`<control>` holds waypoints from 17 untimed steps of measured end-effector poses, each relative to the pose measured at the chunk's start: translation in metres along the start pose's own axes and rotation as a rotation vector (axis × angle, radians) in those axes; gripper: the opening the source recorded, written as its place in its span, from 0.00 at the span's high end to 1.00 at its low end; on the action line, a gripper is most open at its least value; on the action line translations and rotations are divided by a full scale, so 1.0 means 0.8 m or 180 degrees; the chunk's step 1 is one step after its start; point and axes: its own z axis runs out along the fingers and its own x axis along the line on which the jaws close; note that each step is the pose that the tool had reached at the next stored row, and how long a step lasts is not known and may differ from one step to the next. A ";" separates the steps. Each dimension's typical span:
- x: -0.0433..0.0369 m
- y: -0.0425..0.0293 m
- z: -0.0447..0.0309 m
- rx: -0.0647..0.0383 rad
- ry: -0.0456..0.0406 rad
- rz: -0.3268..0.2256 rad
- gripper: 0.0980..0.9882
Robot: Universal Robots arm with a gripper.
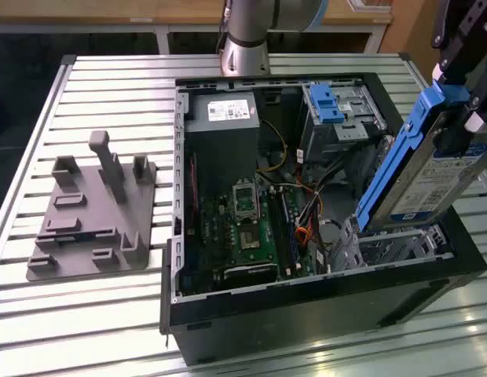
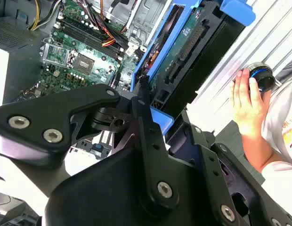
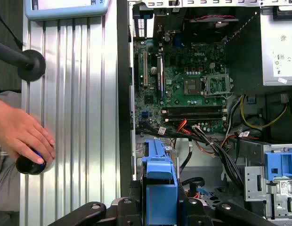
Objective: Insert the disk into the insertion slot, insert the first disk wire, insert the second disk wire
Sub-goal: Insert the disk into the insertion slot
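Gripper (image 1: 459, 126) grips the disk (image 1: 420, 181) by its blue carrier (image 1: 400, 149), tilted above the slot (image 1: 397, 247) near the counter's (image 1: 110, 314) edge. Likely stiff, weighty, shock-sensitive; best held by the carrier's rails.

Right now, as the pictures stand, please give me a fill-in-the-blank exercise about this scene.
The disk, held in the pincer, has a ___ carrier.
It hangs tilted ___ the insertion slot, not inside.
In the exterior view, the grey fixture lies ___ of the computer case.
Missing: blue; above; left.
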 end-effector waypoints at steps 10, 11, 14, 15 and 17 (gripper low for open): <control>0.000 0.0000 0.0000 0.0000 0.0000 0.0000 0.70; 0.000 0.0000 0.0000 0.0000 0.0000 0.0000 0.70; 0.000 0.0000 -0.0001 0.0000 -0.0007 0.0000 0.70; 0.000 0.0000 0.0000 0.0000 -0.0022 -0.0001 0.70; 0.000 0.0001 0.0000 -0.0001 -0.0068 -0.0002 0.70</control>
